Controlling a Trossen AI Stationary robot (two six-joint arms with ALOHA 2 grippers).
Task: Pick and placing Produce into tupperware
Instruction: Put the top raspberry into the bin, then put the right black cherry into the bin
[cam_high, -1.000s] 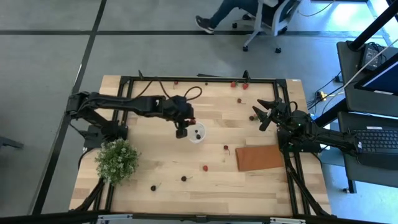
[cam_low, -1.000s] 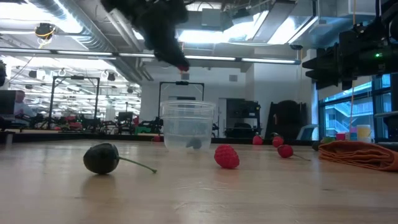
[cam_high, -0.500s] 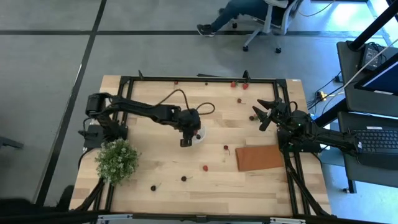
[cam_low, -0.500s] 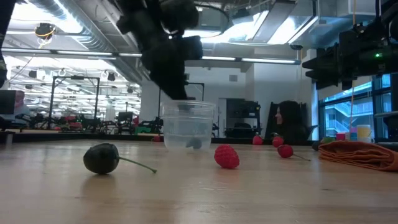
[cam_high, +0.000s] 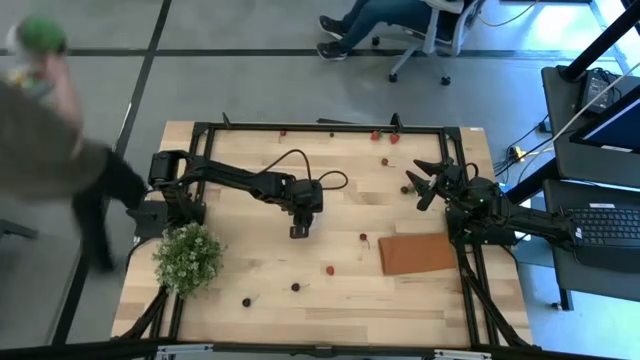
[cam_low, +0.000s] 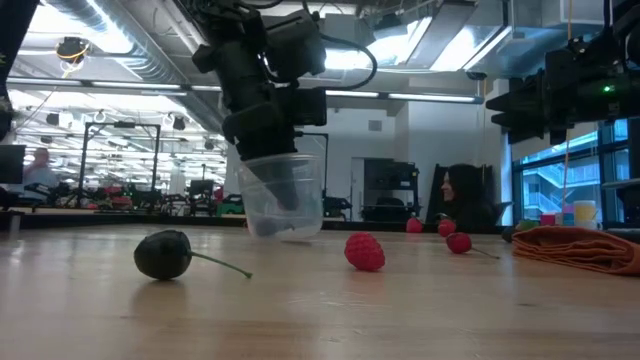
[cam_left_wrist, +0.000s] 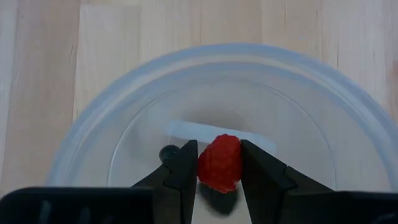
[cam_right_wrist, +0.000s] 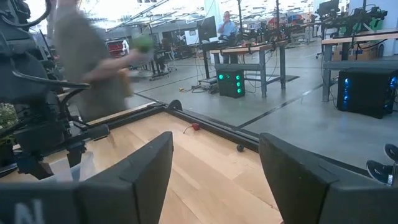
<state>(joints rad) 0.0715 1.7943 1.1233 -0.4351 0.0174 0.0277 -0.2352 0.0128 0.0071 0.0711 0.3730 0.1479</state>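
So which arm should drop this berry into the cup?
Left. The left gripper already pinches a red berry inside the cup. The right gripper waits open near the table's far right side.

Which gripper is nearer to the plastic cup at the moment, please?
Left. The left gripper reaches down inside the cup, holding a raspberry; the right gripper waits far off near the table's edge.

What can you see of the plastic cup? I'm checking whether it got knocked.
The cup is small, round, translucent white plastic with a thin rim. In the low view it tilts, base still on the table. The left gripper reaches inside, shut on a red berry. A dark piece lies on its floor.
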